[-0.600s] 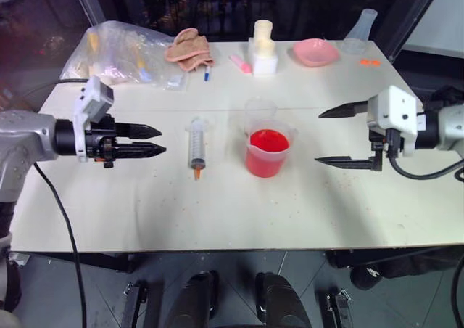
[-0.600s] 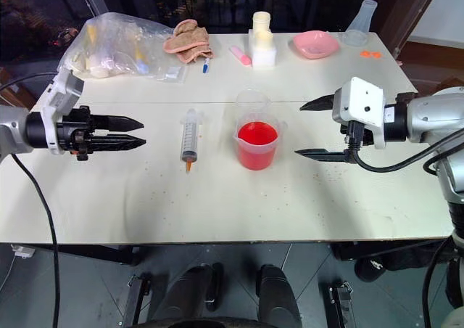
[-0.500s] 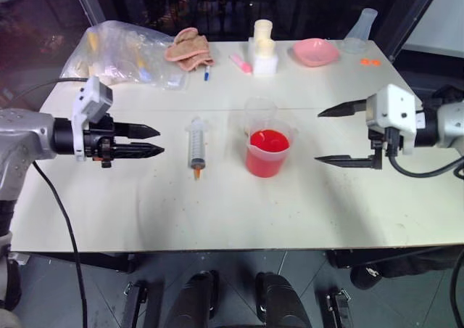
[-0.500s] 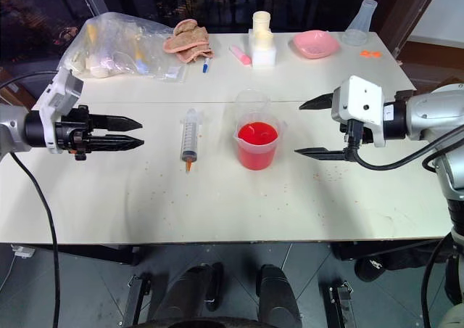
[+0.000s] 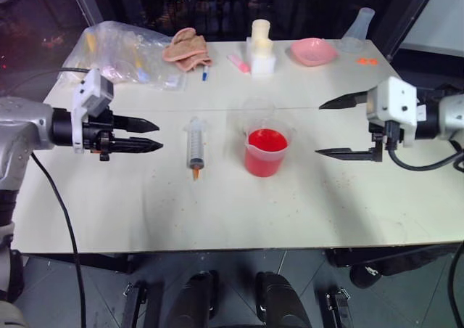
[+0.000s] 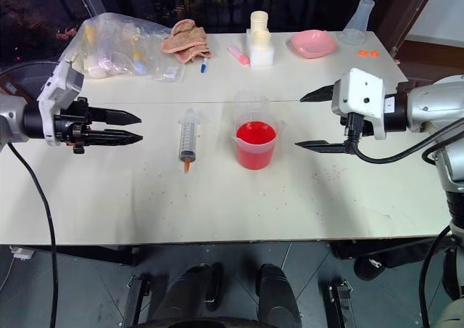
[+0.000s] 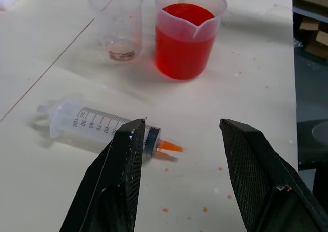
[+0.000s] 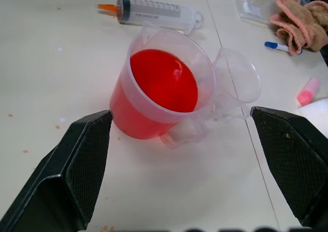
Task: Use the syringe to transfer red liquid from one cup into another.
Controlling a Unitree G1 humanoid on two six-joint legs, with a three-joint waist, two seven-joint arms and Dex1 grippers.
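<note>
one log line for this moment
syringe: flat on table, untouched | beaker: red liquid | left gripper: slightly open, empty | right gripper: open, empty

syringe (image 5: 196, 144) left of beaker (image 5: 266, 154); cup (image 5: 259, 113) behind beaker.

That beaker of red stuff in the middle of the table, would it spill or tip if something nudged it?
The beaker looks wide and squat, so it probably resists tipping. The red liquid stands well below its rim, so only a sharp push could slosh some out. Its clear plastic wall looks smooth, so it would likely slide on the table rather than topple.
</note>
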